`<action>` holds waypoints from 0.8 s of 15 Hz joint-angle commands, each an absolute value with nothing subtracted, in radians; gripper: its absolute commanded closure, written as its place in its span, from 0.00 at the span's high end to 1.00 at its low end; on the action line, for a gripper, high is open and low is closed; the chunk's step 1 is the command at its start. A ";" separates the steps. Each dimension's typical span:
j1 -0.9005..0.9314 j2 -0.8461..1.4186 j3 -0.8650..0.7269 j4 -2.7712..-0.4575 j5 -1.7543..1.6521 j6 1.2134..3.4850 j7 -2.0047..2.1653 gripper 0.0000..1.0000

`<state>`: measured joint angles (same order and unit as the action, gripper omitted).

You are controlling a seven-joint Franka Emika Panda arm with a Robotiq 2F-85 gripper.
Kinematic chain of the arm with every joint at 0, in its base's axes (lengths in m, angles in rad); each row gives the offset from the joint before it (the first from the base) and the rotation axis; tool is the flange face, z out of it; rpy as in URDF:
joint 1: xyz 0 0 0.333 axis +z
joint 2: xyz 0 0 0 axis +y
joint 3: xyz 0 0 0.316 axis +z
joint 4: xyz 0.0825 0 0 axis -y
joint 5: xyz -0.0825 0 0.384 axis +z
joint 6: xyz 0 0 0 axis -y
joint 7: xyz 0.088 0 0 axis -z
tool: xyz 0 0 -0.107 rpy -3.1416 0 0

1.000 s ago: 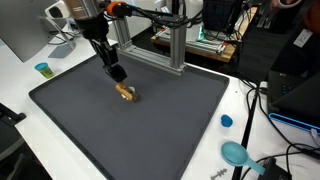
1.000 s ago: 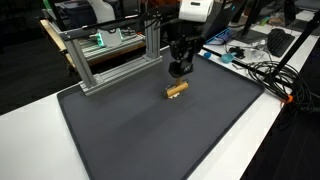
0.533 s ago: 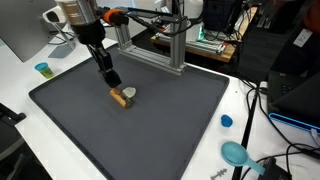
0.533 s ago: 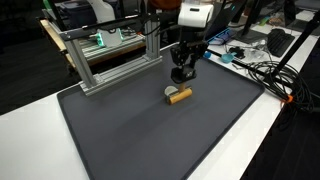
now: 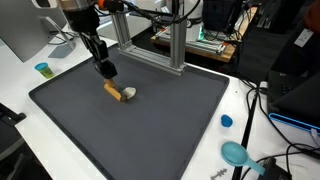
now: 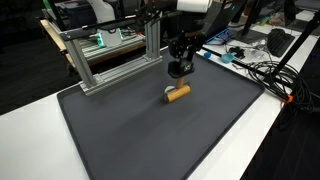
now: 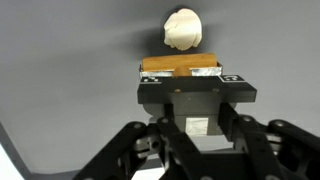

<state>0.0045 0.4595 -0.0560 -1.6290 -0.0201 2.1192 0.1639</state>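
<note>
The gripper (image 5: 108,71) hangs well above the dark mat (image 5: 150,130) that covers most of the white counter (image 5: 20,75). Its fingers hold a tool with a wooden roller on a handle. In both exterior views the two look to be touching. The fingers are drawn together on the tool.

The tool is over the mat, toward the side with the metal frame (image 6: 110,55), and a pale lump lies on the mat near it. The wrist view shows a brown body (image 7: 180,65) with straight edges and a pale rounded lump on the mat beyond it.

It is probably light, hard and stiff, so it should not give under pressure. The smooth wood may slip or swivel if pinched off-centre. The best hold looks to be on the tool's handle, above the round roller. The rounded lump would likely squirt out of a grip. A small blue cup (image 5: 42,69) stands well apart on the counter.
</note>
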 commanded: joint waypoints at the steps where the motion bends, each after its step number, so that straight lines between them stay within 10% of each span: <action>1: 0.000 0.376 -0.038 -1.668 -0.024 2.030 0.087 0.21; 12: 0.019 0.427 -0.035 -1.701 -0.050 2.066 0.099 0.21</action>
